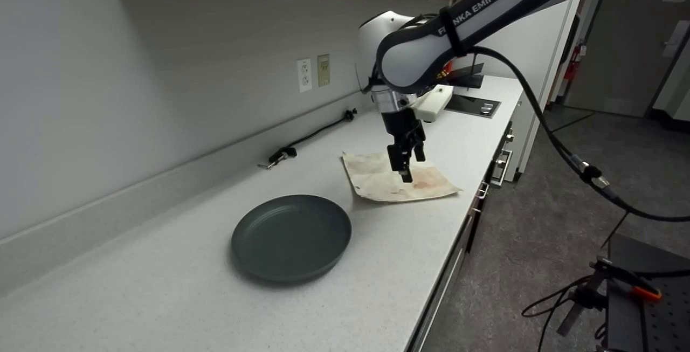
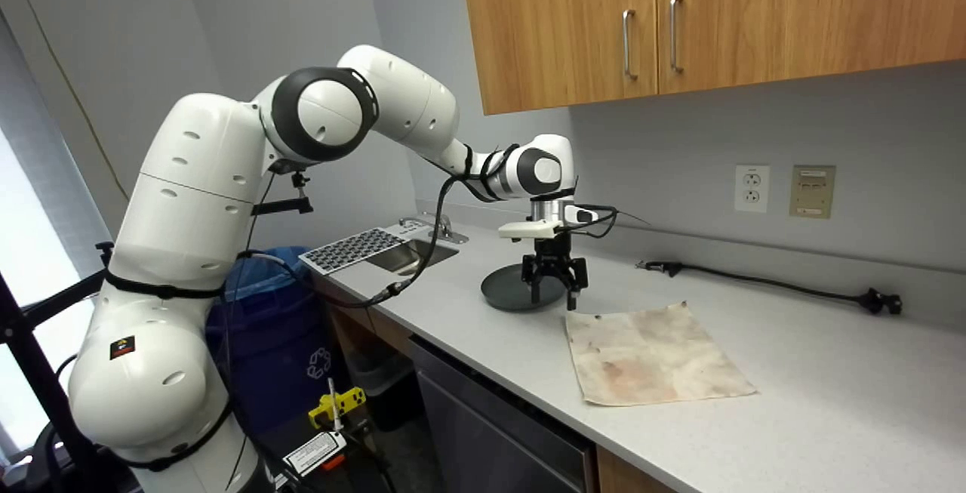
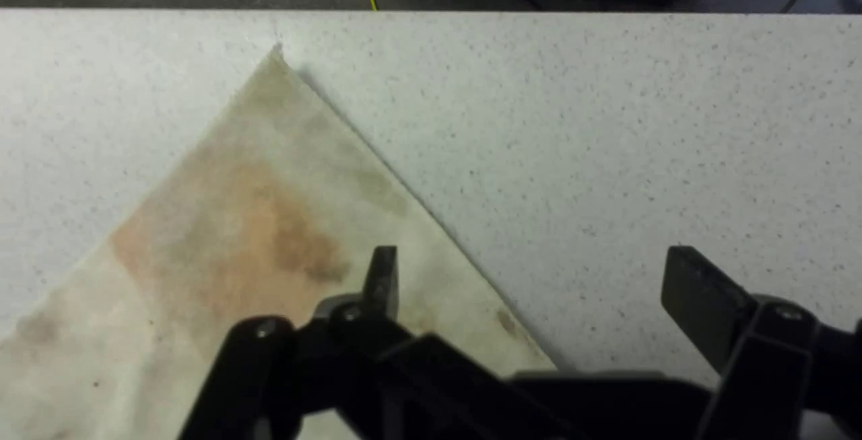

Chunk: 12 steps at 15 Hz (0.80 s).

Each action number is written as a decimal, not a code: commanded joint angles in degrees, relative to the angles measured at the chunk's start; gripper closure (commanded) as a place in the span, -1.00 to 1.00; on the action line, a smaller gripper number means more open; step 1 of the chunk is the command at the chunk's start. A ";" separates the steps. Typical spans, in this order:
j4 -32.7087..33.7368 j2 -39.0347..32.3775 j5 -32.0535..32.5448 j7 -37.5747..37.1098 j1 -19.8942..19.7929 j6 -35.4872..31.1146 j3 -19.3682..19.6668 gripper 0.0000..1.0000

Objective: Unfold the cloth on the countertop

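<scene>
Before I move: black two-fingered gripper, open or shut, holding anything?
Black two-fingered gripper: open, jaws wide apart, holding nothing; the beige, blotched fabric cloth lies ungripped.

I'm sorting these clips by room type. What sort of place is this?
Probably a kitchenette, perhaps in an office or lab: a sink with a faucet is set in a long countertop, and wood-toned cabinets hang above.

From over here I can see the pale, speckled counter (image 1: 161, 298) carrying the stained beige cloth (image 2: 655, 358), spread out, with a dark round plate (image 1: 291, 237) near it but apart, and a thin black rod (image 2: 770, 281) with chunky ends along the back
</scene>
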<state>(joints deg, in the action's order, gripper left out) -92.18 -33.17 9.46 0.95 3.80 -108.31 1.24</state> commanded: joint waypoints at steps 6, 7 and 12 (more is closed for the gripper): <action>-28.09 20.98 7.62 -11.52 1.10 -20.01 2.40 -1.00; -30.92 23.38 9.52 -13.82 1.23 -22.44 2.45 -1.00; -40.86 31.52 22.18 -26.07 0.65 -32.93 2.26 -1.00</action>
<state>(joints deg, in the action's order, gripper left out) -125.67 -8.19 24.75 -18.40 4.05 -135.35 2.76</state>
